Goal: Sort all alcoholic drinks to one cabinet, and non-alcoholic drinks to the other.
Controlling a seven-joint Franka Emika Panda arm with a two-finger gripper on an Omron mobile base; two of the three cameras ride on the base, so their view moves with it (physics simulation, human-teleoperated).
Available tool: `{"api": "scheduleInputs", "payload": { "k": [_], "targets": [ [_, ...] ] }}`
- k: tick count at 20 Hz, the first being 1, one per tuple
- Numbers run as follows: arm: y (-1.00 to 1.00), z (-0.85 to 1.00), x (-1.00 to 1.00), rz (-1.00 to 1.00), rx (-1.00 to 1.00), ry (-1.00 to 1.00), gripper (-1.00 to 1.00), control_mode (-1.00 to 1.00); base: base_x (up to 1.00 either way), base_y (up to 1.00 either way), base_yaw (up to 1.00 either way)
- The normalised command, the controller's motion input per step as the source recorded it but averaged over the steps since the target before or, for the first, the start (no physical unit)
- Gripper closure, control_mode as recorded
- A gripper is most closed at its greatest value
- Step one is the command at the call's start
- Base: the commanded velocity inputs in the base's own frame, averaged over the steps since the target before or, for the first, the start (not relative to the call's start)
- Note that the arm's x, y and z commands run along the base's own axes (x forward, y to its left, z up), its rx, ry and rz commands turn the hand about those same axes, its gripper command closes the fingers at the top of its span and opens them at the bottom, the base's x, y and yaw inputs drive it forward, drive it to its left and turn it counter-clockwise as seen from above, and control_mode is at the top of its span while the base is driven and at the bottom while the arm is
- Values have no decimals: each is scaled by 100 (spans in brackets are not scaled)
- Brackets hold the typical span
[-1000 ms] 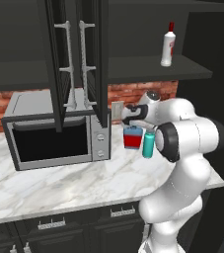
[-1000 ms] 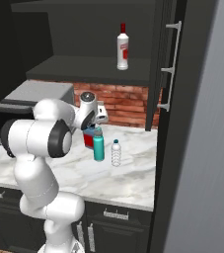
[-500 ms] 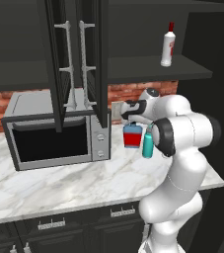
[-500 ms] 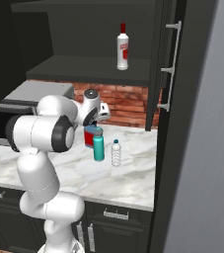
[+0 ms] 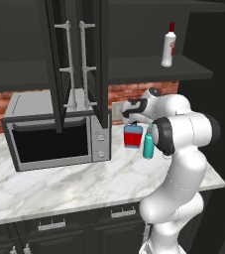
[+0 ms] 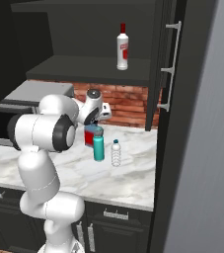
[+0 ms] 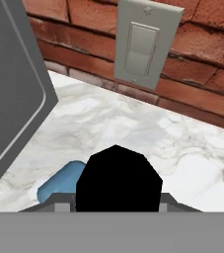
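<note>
Pincer [image 5: 132,120] in the left base view sits right over the black cap of the squat blue bottle [image 5: 132,136], which stands on the marble worktop [image 5: 59,186] just right of the microwave [image 5: 54,130]; the teal bottle [image 5: 148,145] stands close beside it. Up on the open cabinet shelf [image 5: 183,67] the slim white bottle [image 5: 168,45] already stands upright

Right base view: the pincer [image 6: 94,121] hangs at the blue bottle's [image 6: 89,137] top, with the teal bottle [image 6: 99,147] just in front and the clear ribbed bottle [image 6: 115,152] near it on the worktop [image 6: 123,178]. The white bottle [image 6: 123,47] is on the shelf above, beside the open door with its silver handle [image 6: 170,66]

Hand view: the black cap [image 7: 118,179] bulks between the fingertips, a blue shoulder [image 7: 59,182] showing beneath, brick wall and a light switch [image 7: 141,44] beyond. The jaws look drawn in narrow about the cap, apparently gripping it

Judged by its shape, the bottle is stiff, smooth and probably fairly heavy; held only by the cap it may swing, so a firm squeeze and a slow lift seem wise
</note>
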Motion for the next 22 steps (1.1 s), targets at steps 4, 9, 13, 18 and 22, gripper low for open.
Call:
{"api": "scheduleInputs", "payload": {
  "k": [4,9,13,18,22],
  "targets": [
    [6,-12,-1,0,4,-8,100,-100,0,0,0],
    [7,13,-15,0,2,-9,100,-100,0,0,0],
    [12,42,-3,0,-3,0,100,-100,0,0,0],
    [7,42,0,0,-5,0,100,-100,0,0,0],
    [0,39,0,0,-3,0,100,-100,0,0,0]
  ]
}}
